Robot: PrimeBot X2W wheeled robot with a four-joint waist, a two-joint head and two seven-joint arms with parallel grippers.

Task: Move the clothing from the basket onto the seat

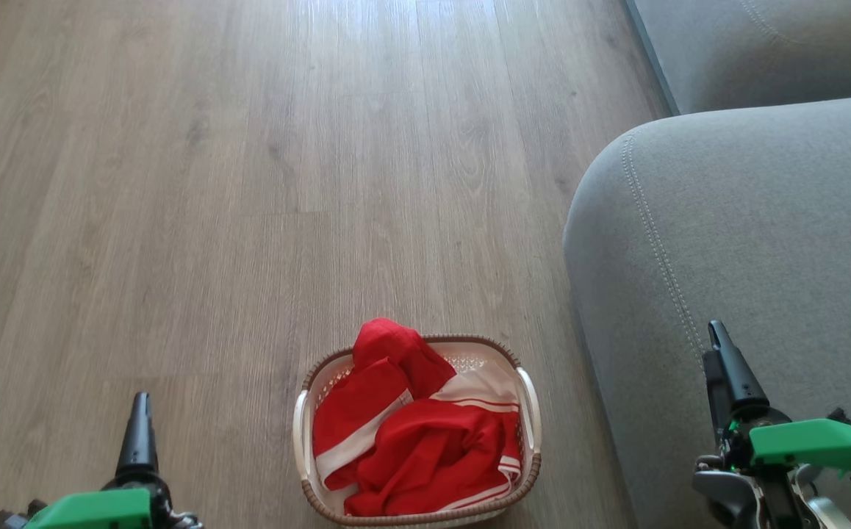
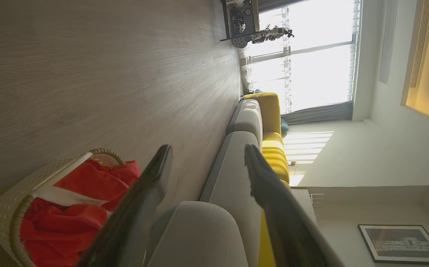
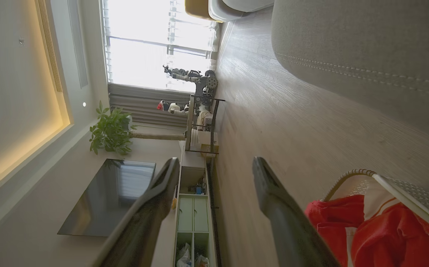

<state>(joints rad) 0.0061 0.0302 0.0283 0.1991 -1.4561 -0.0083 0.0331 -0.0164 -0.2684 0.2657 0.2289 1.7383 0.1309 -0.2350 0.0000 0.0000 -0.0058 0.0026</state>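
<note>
Honestly, left tool [image 2: 207,152] and right tool [image 3: 215,161] hang wide open, empty; clothes [image 1: 411,441] between them look tangled, so a grab might lift the basket [image 1: 299,430].

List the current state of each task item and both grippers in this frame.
clothing: crumpled inside the basket
basket: upright on the floor beside the seat, holding the clothing
seat: no clothing on the visible part
left gripper: open, empty
right gripper: open, empty
</note>
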